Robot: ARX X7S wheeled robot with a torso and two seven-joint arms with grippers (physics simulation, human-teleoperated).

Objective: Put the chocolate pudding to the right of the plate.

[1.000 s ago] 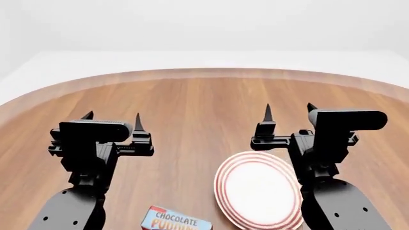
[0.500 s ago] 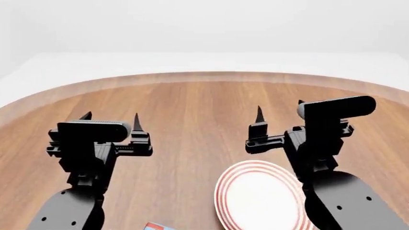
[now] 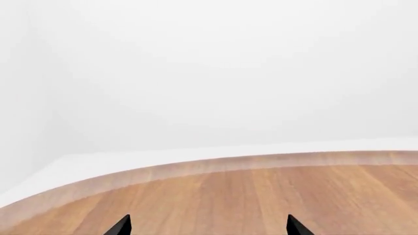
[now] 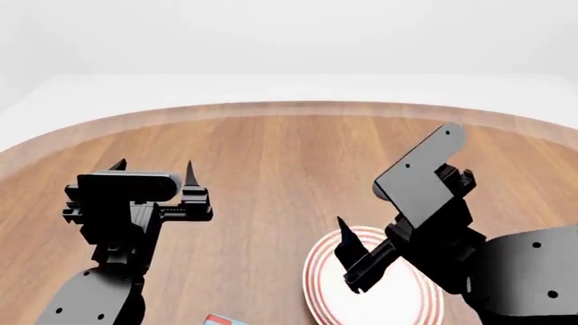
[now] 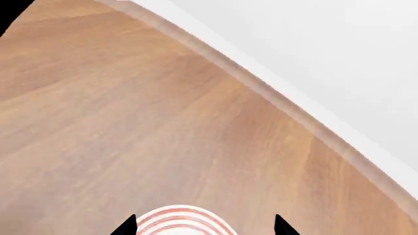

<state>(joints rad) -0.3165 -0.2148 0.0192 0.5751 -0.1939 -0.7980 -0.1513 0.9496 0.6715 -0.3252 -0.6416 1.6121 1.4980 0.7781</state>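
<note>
My right pincer [image 4: 345, 261] had rolled sideways and dipped over the plate [image 4: 321, 261], jaws spread and empty; half a second before it stood upright. My left pincer [image 4: 153, 170] hung spread and empty, unmoved. The chocolate pudding [image 4: 219, 319] showed only as a sliver at the head view's lower edge, left of the plate on the wooden table [image 4: 271, 156]. I judged the reach barely begun.

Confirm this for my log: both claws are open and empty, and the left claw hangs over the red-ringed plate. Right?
Not quite. The right claw hangs over the red-ringed plate, not the left claw, which sits over bare wooden table. The head view shows this, and the right wrist view shows the plate's rim between its fingertips. Both claws are open and empty, as you said.
</note>
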